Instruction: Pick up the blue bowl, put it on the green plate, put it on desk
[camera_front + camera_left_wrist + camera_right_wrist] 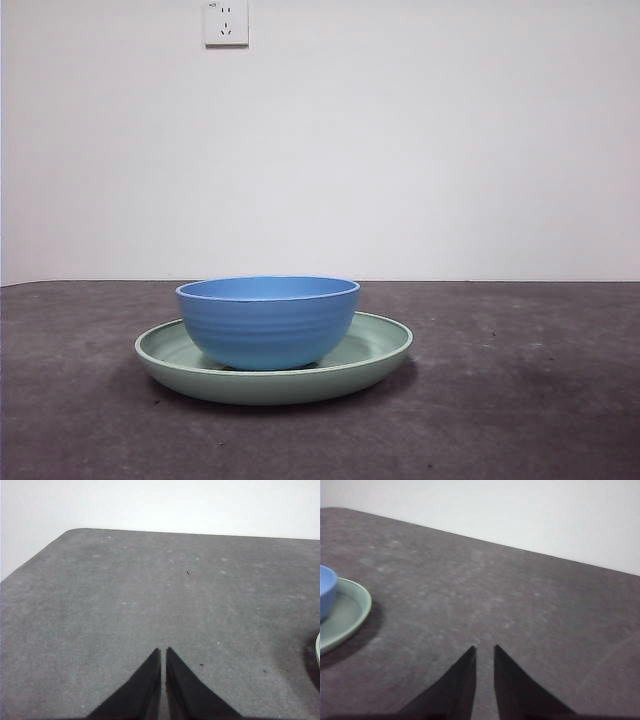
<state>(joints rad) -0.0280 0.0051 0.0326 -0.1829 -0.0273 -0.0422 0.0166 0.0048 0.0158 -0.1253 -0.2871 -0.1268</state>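
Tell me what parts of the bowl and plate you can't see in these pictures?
- Inside of the blue bowl: the low front view shows only its outer wall and rim, so whether anything lies in it cannot be told.
- Middle of the green plate: front view, hidden by the bowl.
- Left wrist view: only a sliver of the plate shows, cut off by the edge.
- Right wrist view: bowl and plate are cut off at the edge and a bit blurry.
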